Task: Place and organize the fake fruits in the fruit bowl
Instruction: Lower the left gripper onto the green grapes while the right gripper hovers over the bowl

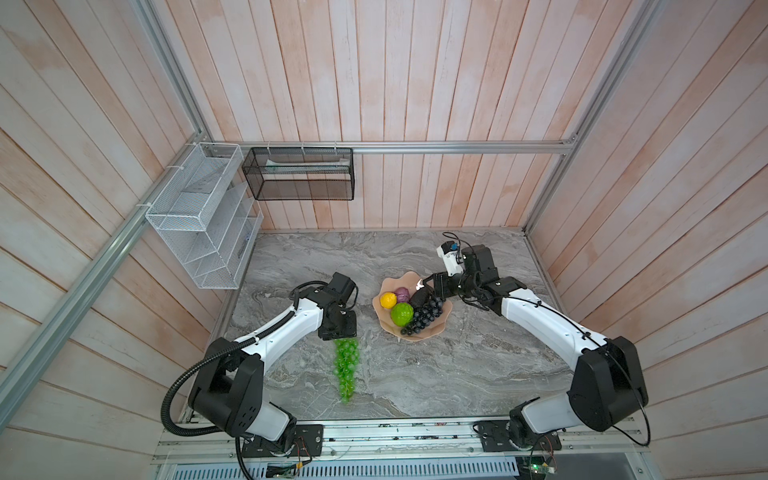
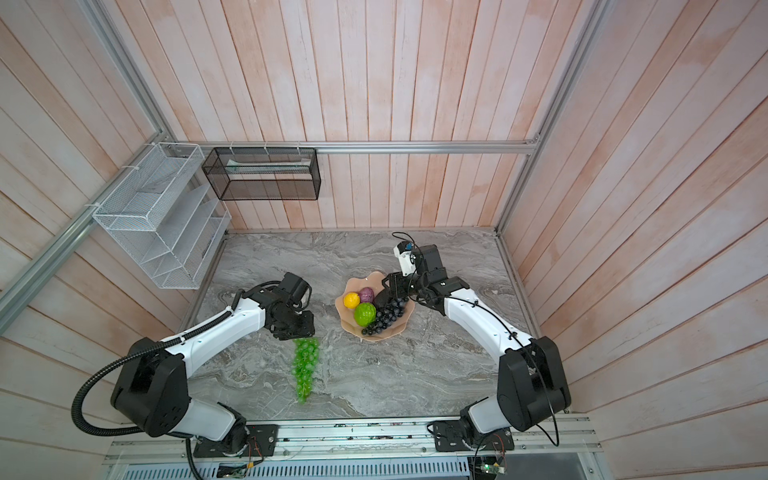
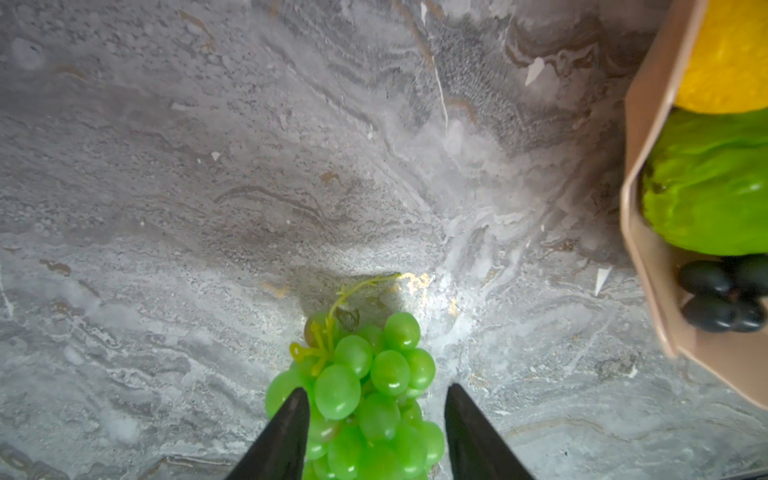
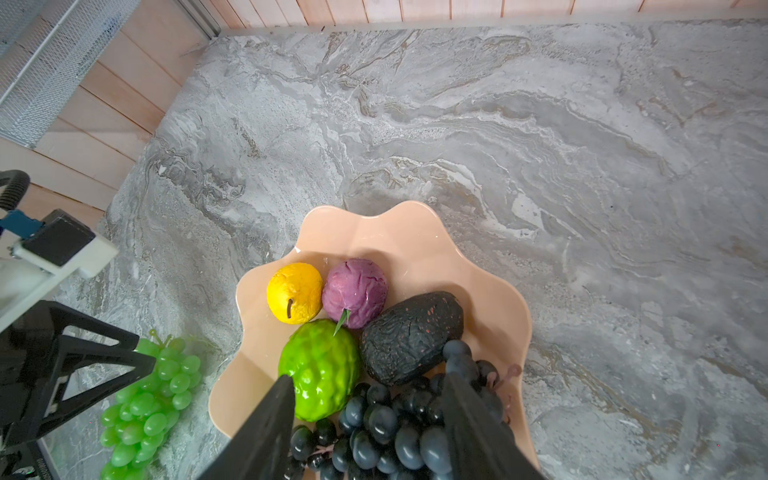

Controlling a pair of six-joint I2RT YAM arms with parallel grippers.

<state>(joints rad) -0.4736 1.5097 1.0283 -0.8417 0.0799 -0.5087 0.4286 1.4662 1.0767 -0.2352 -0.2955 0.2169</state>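
A grey veined marble tabletop (image 1: pixel 415 374) fills the lower middle of both top views and nearly the whole left wrist view (image 3: pixel 208 166). Pale wooden plank walls (image 1: pixel 415 75) close it in on three sides. An aluminium rail (image 1: pixel 457 147) runs across the back wall. A black mesh basket (image 1: pixel 299 174) hangs from it at the upper left, with a pale strip inside. Just left of it, a white wire basket (image 1: pixel 195 216) with tiered compartments hangs from the slanting side rail; its mesh also shows at the upper left of the right wrist view (image 4: pixel 50 62). Along the bottom edge lie an aluminium base rail (image 1: pixel 395 436) and a slotted grille (image 1: pixel 374 471).
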